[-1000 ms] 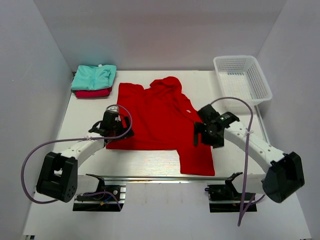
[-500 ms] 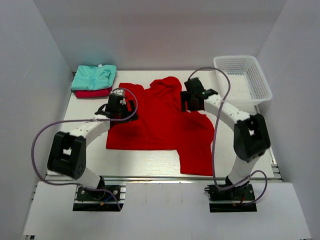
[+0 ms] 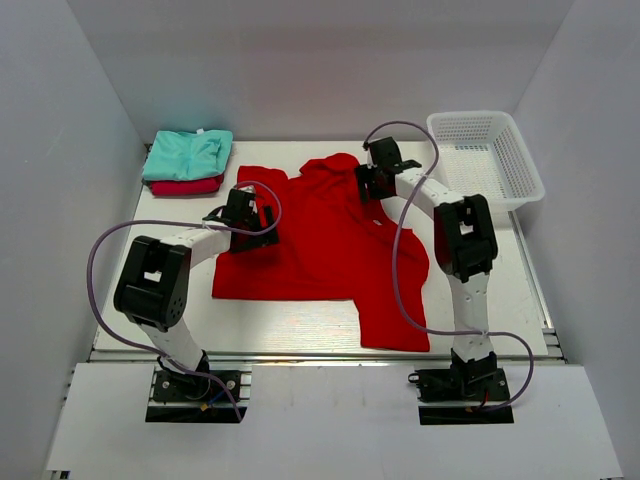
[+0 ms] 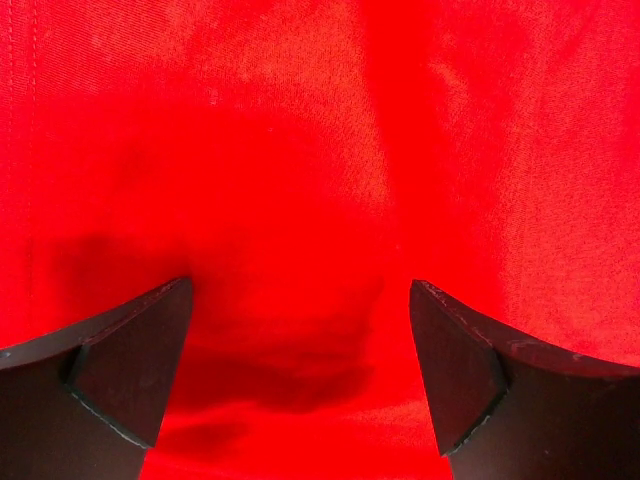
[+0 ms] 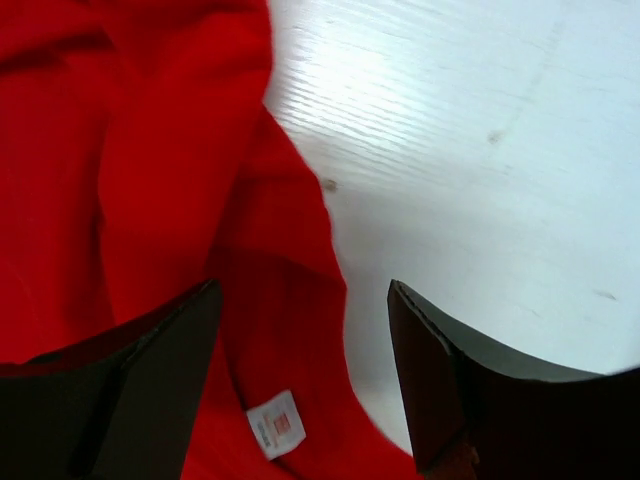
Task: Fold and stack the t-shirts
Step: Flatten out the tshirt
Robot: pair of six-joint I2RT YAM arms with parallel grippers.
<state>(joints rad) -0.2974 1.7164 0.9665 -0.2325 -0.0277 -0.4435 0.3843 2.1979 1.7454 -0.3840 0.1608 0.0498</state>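
Jaws apart over rumpled bright red t-shirt (image 3: 320, 240)

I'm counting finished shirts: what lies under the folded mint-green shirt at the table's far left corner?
A folded crimson-pink shirt lies under the mint-green shirt, only its near edge showing. Anything beneath or between them is covered.

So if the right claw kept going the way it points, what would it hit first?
Probably the red shirt, at its edge near the white label, with the table right under it; depth is hard to judge.
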